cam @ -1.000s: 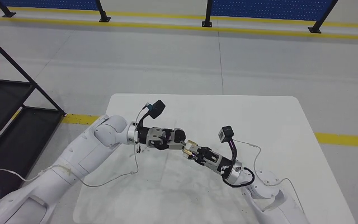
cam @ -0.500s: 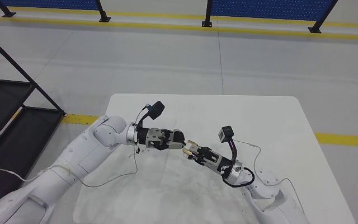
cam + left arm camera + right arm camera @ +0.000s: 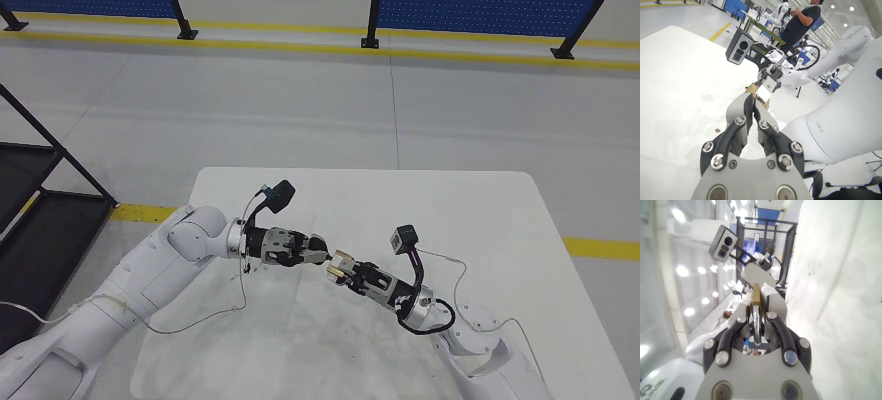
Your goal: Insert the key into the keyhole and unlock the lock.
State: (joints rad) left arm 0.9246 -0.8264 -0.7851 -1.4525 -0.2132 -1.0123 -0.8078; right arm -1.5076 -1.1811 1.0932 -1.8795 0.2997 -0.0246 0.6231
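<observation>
Above the middle of the white table (image 3: 480, 215), my two grippers meet tip to tip. My right gripper (image 3: 345, 268) is shut on a brass padlock (image 3: 756, 293). Its body pokes out past the fingers (image 3: 772, 302), and its silver shackle (image 3: 756, 323) runs back toward the palm. My left gripper (image 3: 753, 101) is shut, with its tips right at the end face of the padlock (image 3: 765, 103). The key is almost wholly hidden between its black pads (image 3: 748, 106). In the top view the left gripper (image 3: 320, 251) sits just left of the padlock (image 3: 338, 262).
A small brown crumb (image 3: 717, 130) lies on the table under the left gripper. A black metal rack (image 3: 40, 200) stands on the floor off the table's left side. Each arm's wrist camera juts out on a stalk (image 3: 280, 192) (image 3: 403, 238).
The left gripper has drawn back very slightly from the padlock, leaving a thin gap in the top view. The right arm and the padlock have stayed put.
</observation>
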